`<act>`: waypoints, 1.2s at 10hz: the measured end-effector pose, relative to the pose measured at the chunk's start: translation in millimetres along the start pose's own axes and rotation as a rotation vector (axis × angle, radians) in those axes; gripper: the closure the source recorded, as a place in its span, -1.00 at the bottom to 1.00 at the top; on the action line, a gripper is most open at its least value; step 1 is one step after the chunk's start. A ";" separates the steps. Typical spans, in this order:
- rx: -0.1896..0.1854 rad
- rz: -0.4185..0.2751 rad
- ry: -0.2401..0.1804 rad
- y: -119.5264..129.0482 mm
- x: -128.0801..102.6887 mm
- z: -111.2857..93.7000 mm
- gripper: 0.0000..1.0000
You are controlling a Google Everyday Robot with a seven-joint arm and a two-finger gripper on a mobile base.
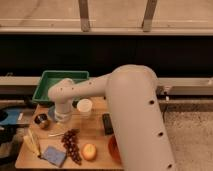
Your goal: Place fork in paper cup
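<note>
The white paper cup (84, 106) stands upright on the wooden table (95, 132), just right of my arm's wrist. My gripper (62, 116) points down at the table's back left, left of the cup and right of a small metallic tin (41, 120). A thin pale utensil, likely the fork (56, 134), lies flat on the table just in front of the gripper, next to the top of the grape bunch (71, 145). Nothing shows in the gripper.
A green tray (60, 81) sits behind the table's back left. An orange fruit (89, 151), a blue sponge (53, 155) and a yellow banana (33, 142) lie at the front. A black object (107, 123) and an orange item (113, 148) lie by my arm.
</note>
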 end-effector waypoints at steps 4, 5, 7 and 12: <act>-0.029 -0.035 0.019 3.9 -12.4 11.8 0.01; -0.039 -0.037 0.023 4.7 -12.4 15.8 0.01; -0.058 -0.035 0.030 6.0 -10.8 23.3 0.01; -0.078 -0.030 0.043 6.4 -7.8 26.5 0.36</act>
